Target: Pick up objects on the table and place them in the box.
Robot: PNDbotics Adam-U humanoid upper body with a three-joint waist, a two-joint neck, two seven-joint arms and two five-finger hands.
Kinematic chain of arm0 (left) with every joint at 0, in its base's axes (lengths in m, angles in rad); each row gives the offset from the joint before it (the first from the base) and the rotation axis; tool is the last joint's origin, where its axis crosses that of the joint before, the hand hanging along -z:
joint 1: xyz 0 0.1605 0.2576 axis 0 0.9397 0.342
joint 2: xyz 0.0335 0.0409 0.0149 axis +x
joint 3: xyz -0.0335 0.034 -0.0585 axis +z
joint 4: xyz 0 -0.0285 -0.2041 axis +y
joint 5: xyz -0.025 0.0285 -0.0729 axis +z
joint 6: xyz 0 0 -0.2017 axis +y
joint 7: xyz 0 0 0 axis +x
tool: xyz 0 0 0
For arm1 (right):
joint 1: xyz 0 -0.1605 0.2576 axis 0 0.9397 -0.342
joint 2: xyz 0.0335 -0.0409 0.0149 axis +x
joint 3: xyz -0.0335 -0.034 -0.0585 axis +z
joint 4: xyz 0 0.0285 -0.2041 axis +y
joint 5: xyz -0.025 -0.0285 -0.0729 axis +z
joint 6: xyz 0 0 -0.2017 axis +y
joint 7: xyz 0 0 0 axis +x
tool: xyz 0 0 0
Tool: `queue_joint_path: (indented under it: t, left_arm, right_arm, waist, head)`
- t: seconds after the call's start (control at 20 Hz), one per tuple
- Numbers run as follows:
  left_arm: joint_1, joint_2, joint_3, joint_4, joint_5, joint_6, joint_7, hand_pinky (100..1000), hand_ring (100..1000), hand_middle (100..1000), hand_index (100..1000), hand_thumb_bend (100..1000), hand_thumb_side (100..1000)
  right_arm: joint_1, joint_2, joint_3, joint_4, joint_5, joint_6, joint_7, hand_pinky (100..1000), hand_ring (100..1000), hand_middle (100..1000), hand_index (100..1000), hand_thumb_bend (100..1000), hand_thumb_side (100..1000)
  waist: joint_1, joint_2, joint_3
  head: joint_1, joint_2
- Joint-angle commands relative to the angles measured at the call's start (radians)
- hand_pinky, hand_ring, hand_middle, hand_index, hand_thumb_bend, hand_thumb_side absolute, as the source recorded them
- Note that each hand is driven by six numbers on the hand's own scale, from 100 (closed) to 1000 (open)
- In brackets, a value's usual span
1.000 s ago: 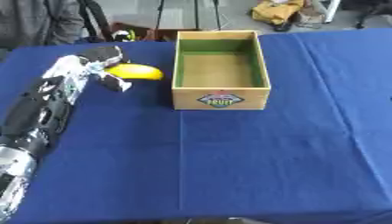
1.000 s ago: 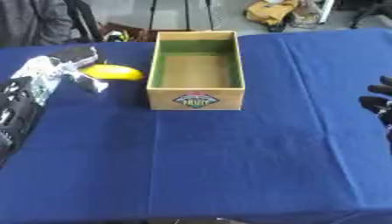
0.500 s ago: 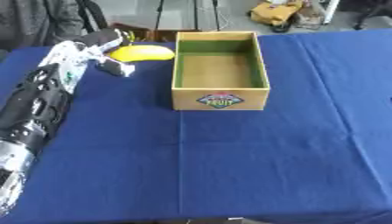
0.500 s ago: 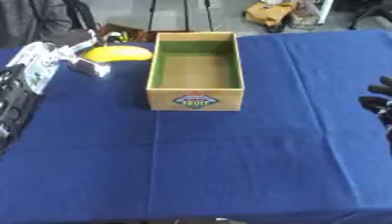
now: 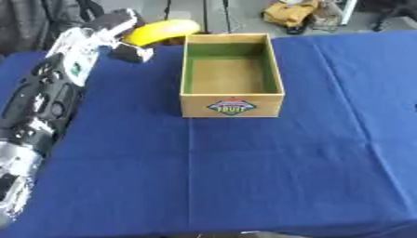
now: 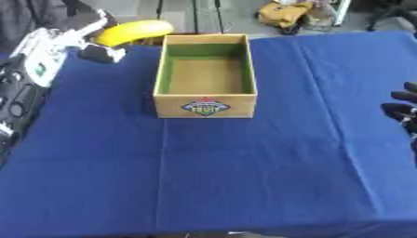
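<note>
On a table covered in a dark blue cloth, an open wooden box with green inner walls stands toward the far side, a fruit label on its near face; the box looks empty. At the far left corner of the box, the robot's left hand is raised above the cloth with its fingers curled round a yellow banana; the banana is clear of the table, its free end pointing toward the box's far left rim and reaching about to it, not yet over the opening. The left arm stretches back along the left edge of the view. The right hand shows only as a few dark fingers at the right edge of the right eye view, well apart from the box; whether it is open or curled cannot be told.

Judging from this, the carry is under way and the drop is not yet done. The likely trouble is the banana's long free end catching the box's left wall or far rim if the hand lowers before crossing over the opening; that could tip the fruit out onto the cloth or nudge the light box askew; releasing too early would drop it to the left of the box, near the table's far edge.
</note>
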Motion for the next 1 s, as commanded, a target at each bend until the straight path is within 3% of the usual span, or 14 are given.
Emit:
queue_joint_path:
  t: [0.05, 0.45, 1.0]
  left_arm:
    - [-0.042, -0.005, 0.005, -0.021, 0.004, 0.009, -0.003, 690, 536, 450, 531, 134, 324]
    - [-0.088, -0.082, 0.008, 0.061, -0.079, 0.028, 0.011, 690, 541, 456, 538, 143, 331]
    - [-0.097, -0.150, 0.003, 0.130, -0.194, 0.009, 0.048, 689, 547, 462, 545, 147, 335]
  right_arm:
    - [-0.018, -0.011, -0.001, -0.012, -0.004, -0.001, 0.006, 813, 665, 670, 797, 100, 994]
    - [-0.038, -0.006, 0.007, -0.015, -0.004, 0.001, 0.014, 814, 665, 669, 798, 100, 997]
    - [-0.060, 0.000, 0.014, -0.018, -0.001, 0.004, 0.023, 814, 665, 669, 798, 100, 1000]
  waist:
    - [-0.003, -0.013, -0.008]
    - [0.002, 0.013, -0.060]
    - [0.011, 0.050, -0.117]
  head:
    - [0.007, -0.012]
    - [0.023, -0.034]
    - [0.041, -0.061]
